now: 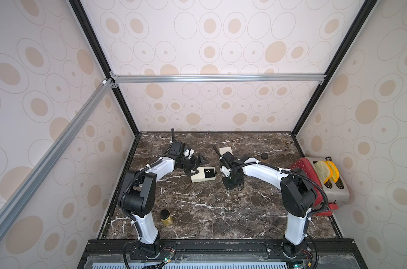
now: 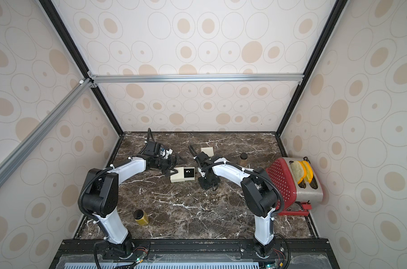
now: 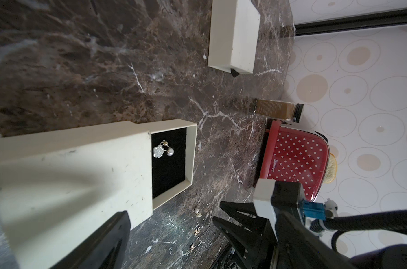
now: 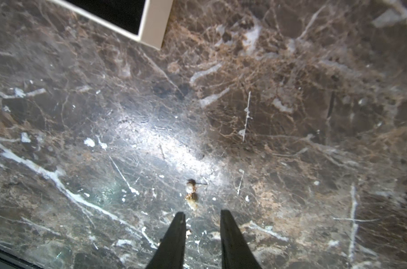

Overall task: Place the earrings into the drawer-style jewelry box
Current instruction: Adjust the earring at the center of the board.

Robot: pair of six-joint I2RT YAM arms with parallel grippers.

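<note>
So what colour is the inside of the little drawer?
Black, with cream walls; the left wrist view shows the drawer best.

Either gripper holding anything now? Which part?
Right gripper: nothing; the pearl-and-gold earring lies on the brown marble table ahead of its open jaws. Left gripper: spread at the cream cardboard box's sleeve; grip unclear.

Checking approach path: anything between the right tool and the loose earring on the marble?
No. In the right wrist view only bare marble separates the open right tool from the loose earring just ahead of it.
</note>
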